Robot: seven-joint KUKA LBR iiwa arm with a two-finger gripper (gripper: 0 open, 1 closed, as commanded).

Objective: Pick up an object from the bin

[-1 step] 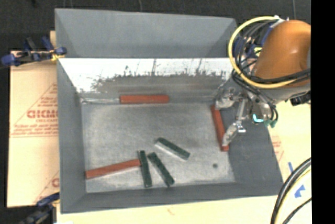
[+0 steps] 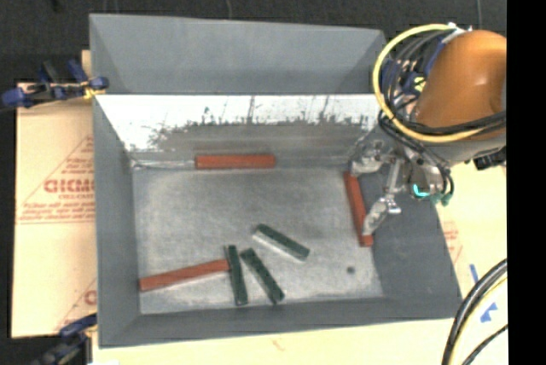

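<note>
My gripper (image 2: 378, 214) hangs at the right side of the bin, its fingertips right beside a red-brown stick (image 2: 357, 207) that lies along the foot of the right wall. The tips look wide apart, one near the stick's upper end and one by its lower half; a gap shows between them. Left of it, in the middle of the floor, lies a short green-grey block (image 2: 282, 241).
A second red-brown stick (image 2: 235, 160) lies along the back wall. A third one (image 2: 184, 276) lies at the front left, with two dark green sticks (image 2: 253, 275) beside its right end. The orange-covered arm reaches in over the right rim.
</note>
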